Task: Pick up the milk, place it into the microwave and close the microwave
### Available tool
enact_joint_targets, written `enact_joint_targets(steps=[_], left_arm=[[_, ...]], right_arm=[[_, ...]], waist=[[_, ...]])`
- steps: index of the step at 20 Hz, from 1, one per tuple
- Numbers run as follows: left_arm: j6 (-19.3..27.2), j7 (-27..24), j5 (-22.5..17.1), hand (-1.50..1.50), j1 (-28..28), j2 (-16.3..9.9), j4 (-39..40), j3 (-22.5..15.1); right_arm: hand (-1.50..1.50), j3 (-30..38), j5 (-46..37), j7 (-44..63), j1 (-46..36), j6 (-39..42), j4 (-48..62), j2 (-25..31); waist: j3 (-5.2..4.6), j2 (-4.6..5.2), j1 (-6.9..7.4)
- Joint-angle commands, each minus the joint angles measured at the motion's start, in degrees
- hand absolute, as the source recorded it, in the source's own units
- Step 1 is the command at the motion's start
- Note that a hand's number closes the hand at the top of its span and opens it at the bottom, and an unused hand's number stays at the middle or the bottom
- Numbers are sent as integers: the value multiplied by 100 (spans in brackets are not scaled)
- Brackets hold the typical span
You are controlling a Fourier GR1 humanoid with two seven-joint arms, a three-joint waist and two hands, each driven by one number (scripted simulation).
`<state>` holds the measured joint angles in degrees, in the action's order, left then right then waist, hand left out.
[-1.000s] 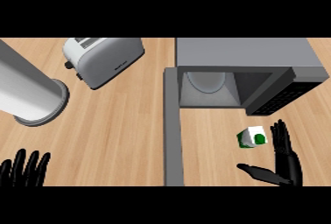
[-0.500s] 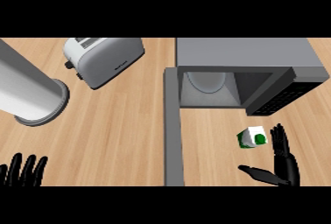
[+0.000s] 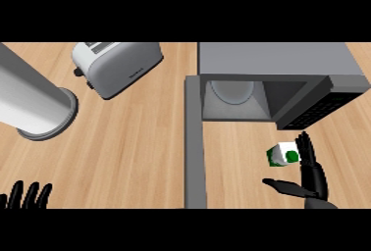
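Note:
A small white and green milk carton (image 3: 282, 154) stands on the wooden counter in front of the microwave (image 3: 275, 81). The microwave's cavity faces me, and its door (image 3: 193, 142) swings out toward me as a long grey panel on the left. My right hand (image 3: 310, 176) is open just right of the carton, fingers straight and reaching along its right side, thumb spread out to the left below it. Whether the fingers touch the carton I cannot tell. My left hand (image 3: 26, 195) rests open at the lower left edge, fingers up.
A white toaster (image 3: 116, 66) lies at the back left of the counter. A tall grey cylinder (image 3: 33, 105) stands at the far left. A round plate (image 3: 233, 92) sits inside the microwave's cavity.
My right hand has shifted slightly up and closer to the carton's right side. The carton and the door have stayed in place; my left hand has drawn back slightly.

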<state>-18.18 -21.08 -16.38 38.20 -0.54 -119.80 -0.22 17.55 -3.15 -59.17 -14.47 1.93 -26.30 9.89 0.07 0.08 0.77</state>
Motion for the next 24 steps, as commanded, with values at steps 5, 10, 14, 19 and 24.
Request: enact_joint_targets(steps=[5, 10, 14, 19, 24], left_arm=[[-91, -223, 166, -150, 307, 51, -43, -23], [14, 73, -14, -150, -606, -37, 461, 353], [-10, 152, -231, -150, -351, -66, 111, 320], [-22, 224, -198, -150, -327, -72, 126, 151], [-217, 8, -192, -150, 104, -187, -38, 111]], right_arm=[[-150, -107, 153, -129, 104, 326, -165, 14], [-150, 14, 106, -278, -553, -195, 568, -83], [150, 241, 196, -429, -586, -519, 646, 100], [150, 319, 15, -814, -878, -747, 1207, 209], [150, 522, 135, -656, -1189, -1215, 1051, 169]], waist=[[-7, -16, -44], [-3, 2, -27], [-2, 2, -14], [12, 42, 62], [12, 37, 96]])
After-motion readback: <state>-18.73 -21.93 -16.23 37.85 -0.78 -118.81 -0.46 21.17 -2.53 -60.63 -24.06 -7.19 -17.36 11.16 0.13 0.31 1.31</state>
